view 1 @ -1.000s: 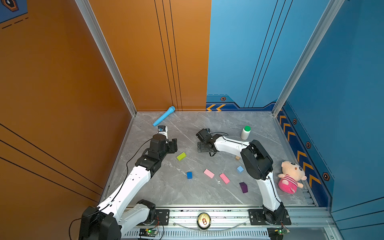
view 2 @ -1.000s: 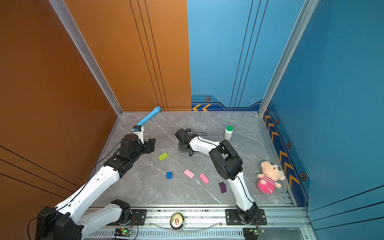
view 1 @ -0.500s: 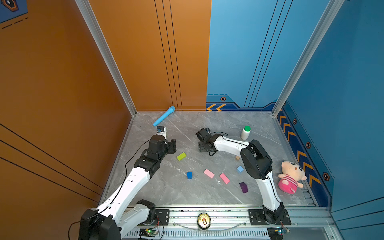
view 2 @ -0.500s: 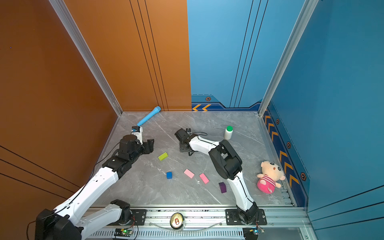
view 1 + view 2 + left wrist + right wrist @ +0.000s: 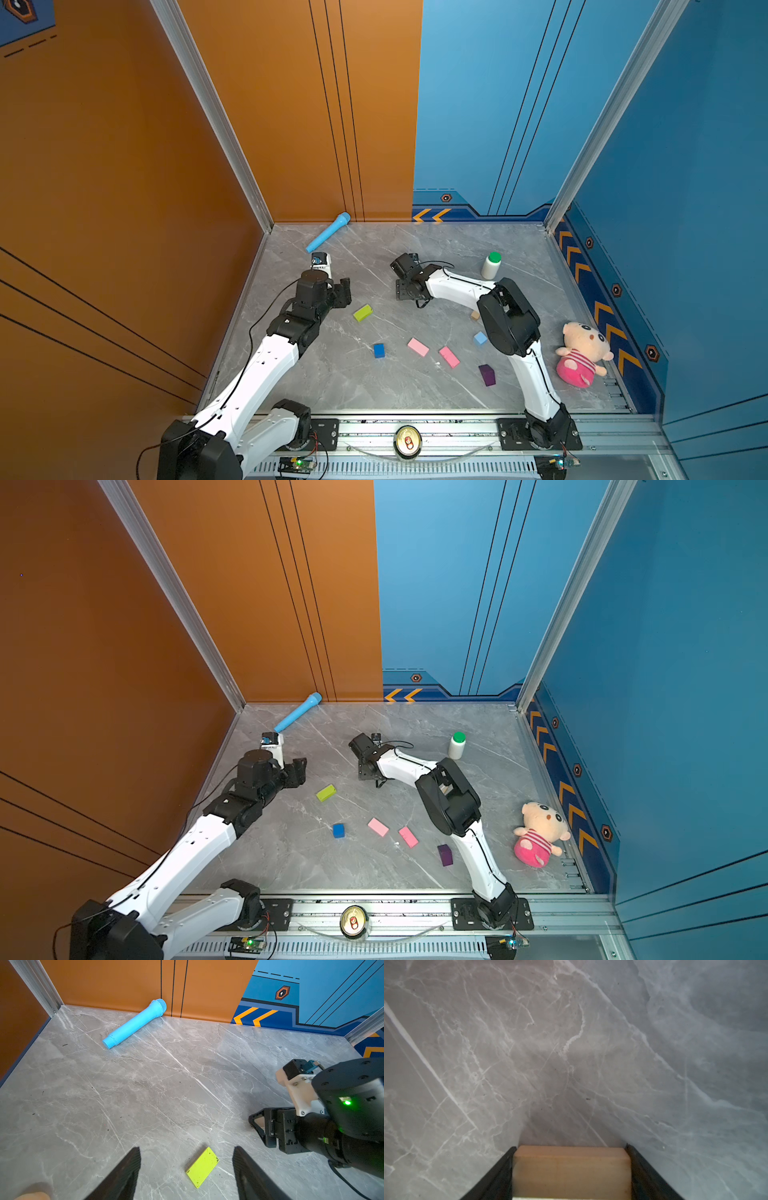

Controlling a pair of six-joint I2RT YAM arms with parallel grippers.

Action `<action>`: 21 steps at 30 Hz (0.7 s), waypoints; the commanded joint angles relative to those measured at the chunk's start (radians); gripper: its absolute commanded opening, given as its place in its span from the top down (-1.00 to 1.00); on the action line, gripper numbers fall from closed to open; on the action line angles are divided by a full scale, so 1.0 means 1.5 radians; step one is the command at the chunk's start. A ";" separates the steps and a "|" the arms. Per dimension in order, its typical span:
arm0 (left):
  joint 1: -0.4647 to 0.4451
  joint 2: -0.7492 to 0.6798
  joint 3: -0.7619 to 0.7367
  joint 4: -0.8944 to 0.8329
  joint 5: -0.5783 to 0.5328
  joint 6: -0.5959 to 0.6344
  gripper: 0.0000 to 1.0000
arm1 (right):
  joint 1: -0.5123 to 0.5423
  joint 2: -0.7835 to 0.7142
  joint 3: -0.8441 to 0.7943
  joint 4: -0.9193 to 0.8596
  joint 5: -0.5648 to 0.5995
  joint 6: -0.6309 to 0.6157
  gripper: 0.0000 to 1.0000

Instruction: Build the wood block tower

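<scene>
Pinching 1 tan bar spanning jaw to jaw: right end effector (left end effector spread)

Your left arm and right arm wear white shells between black joint housings above the silver rail, and thin black cables trail each. A green light glows beside a screwed white bracket. The left fingers are black.

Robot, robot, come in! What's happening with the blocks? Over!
Right gripper shut on tan bar. Left gripper open, lime-green bar just ahead, untouched. Nothing stacked yet. Bottle, microphone well aside.
</scene>
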 commanded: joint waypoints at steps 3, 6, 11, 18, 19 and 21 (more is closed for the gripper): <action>0.006 -0.010 -0.011 -0.009 0.010 -0.005 -0.43 | -0.024 0.027 0.031 -0.032 -0.002 -0.004 -0.48; 0.008 -0.010 -0.011 -0.009 0.010 -0.004 -0.43 | -0.028 0.032 0.036 -0.034 -0.001 -0.003 -0.49; 0.009 -0.007 -0.011 -0.008 0.011 -0.004 -0.43 | -0.030 0.040 0.045 -0.039 -0.003 -0.004 -0.59; 0.009 -0.004 -0.009 -0.007 0.011 -0.005 -0.43 | -0.029 0.048 0.058 -0.046 -0.006 -0.010 -0.75; 0.009 -0.004 -0.009 -0.007 0.012 -0.005 -0.43 | -0.029 0.049 0.060 -0.047 -0.006 -0.011 -0.75; 0.009 -0.003 -0.009 -0.007 0.012 -0.004 -0.43 | -0.030 0.051 0.063 -0.050 -0.006 -0.011 -0.78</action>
